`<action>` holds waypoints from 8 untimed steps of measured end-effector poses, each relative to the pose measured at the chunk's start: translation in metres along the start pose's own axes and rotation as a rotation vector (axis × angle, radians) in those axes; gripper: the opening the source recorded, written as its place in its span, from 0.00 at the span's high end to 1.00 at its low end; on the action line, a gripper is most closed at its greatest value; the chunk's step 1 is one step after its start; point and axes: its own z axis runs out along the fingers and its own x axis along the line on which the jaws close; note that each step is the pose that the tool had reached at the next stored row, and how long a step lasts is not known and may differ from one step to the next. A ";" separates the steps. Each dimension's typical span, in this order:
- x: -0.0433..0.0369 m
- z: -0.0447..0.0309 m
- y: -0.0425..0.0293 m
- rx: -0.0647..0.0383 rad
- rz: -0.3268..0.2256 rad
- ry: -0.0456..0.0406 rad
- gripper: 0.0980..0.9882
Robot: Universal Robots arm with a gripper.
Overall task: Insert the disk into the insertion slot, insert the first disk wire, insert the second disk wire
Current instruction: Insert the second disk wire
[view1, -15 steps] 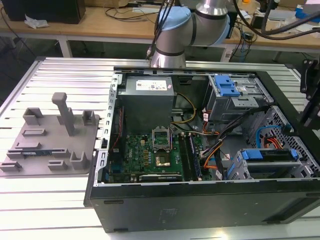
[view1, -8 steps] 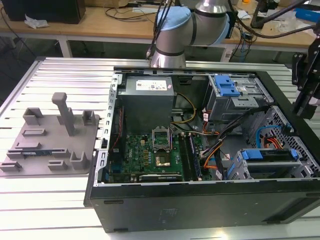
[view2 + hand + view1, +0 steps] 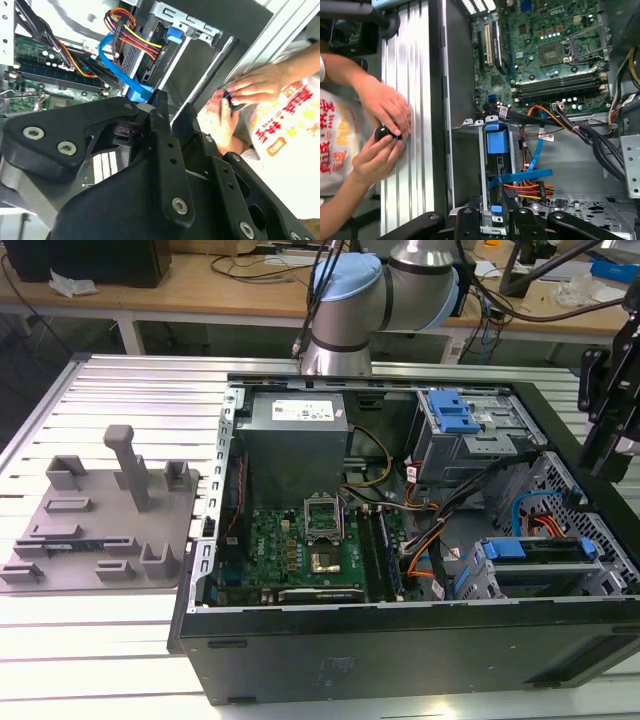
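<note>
The arm [image 3: 345, 300], in the upper middle of the exterior view, has thick round joints of silver-grey metal. Each joint that shows is closed with a light blue cap, smooth and a little glossy. Thin black cables [image 3: 318, 280] run beside the joint housing. At the right edge of that frame the wrist end [image 3: 607, 390] is matte black and built from flat, angular pieces. In the first wrist view the gripper [image 3: 495, 221] is black too, with small round screws sunk into its links. In the second wrist view the same black body has broad rounded plates, with silver screw heads [image 3: 33, 132] in recessed holes and a pale grey metal part [image 3: 20, 185] below them.
</note>
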 end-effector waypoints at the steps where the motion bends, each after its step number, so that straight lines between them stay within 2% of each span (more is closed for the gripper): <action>1: -0.0003 0.0008 -0.0001 -0.006 0.007 -0.0007 0.76; 3: -0.0012 0.0028 -0.0004 -0.016 0.010 -0.0002 0.76; 5: -0.0020 0.0050 -0.0007 -0.031 0.004 0.0023 0.76; 6: -0.0021 0.0054 -0.0008 -0.039 0.001 0.0039 0.76; 7: -0.0025 0.0066 -0.0010 -0.053 -0.005 0.0059 0.76; 8: -0.0028 0.0093 -0.0013 -0.063 -0.011 0.0077 0.76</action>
